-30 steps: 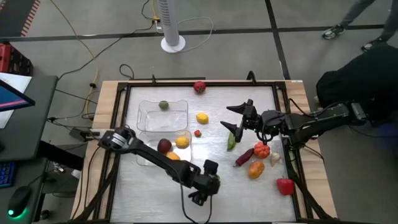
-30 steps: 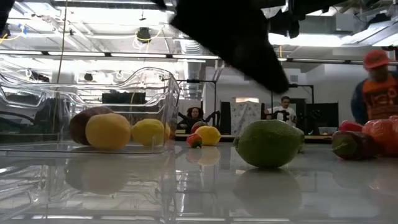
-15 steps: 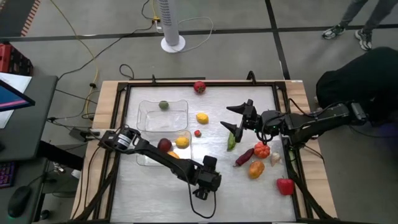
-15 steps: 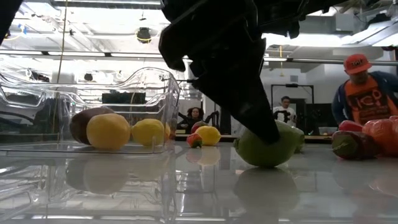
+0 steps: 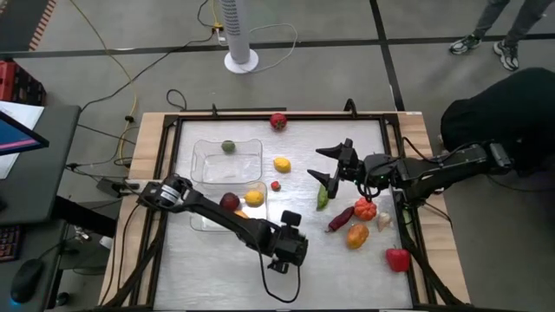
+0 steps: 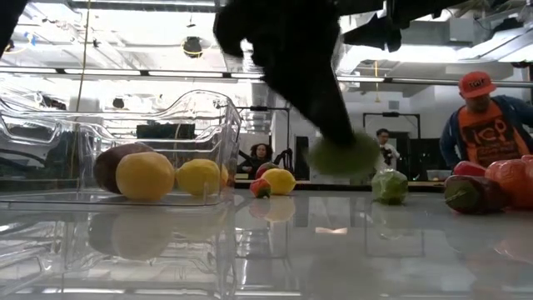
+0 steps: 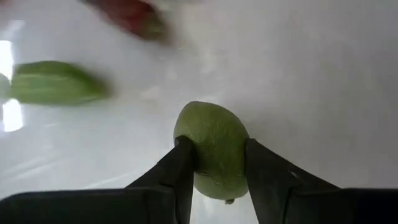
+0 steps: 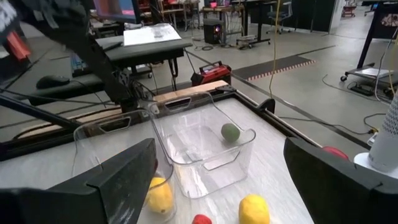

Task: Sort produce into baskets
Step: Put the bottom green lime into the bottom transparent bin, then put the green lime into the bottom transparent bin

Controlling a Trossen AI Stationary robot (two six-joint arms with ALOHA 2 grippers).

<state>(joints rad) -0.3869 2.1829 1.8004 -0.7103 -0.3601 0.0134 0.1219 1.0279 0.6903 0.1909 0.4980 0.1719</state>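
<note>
Two clear baskets sit on the table's left side, partly filled. The left gripper, fingers closed on a green lime, holds it clear of the tabletop, evidently for carrying to a basket. The right gripper waits spread wide and empty over the unsorted produce at right.

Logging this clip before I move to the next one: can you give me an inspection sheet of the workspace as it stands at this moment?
Surface: pale table top inside a dark frame.
Job's things: two clear baskets on the left half; far one holds a green piece, near one holds yellow, dark red and orange pieces. Loose produce lies mid-table and in a cluster on the right.
Clutter: nothing seen.
Grippers: left gripper shut on a green lime, lifted off the table in the low view. Right gripper open, above a long green vegetable.
Cables: yellow and black cables on the floor.
Surroundings: fan base; people behind the table.
</note>
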